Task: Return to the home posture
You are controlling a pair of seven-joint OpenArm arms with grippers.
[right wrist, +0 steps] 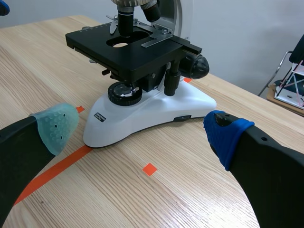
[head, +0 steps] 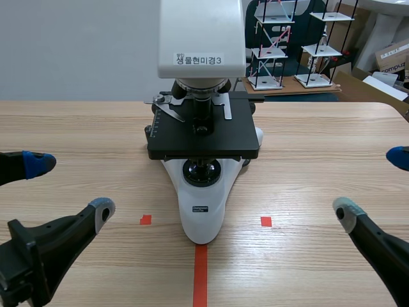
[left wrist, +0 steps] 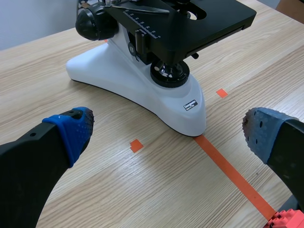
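We log the left pincer (head: 70, 185) and right pincer (head: 370, 184) both spread apart and empty, flanking the microscope (head: 203, 220); any inward swing while homing could clip its base.

the microscope (head: 203, 192) stands mid-bench (head: 319, 160), its foot pointing toward the robot. the left end effector (head: 70, 185) is to its left and the right end effector (head: 372, 184) to its right, both well apart from it. racks (head: 275, 45) stand behind the bench, right of the microscope.
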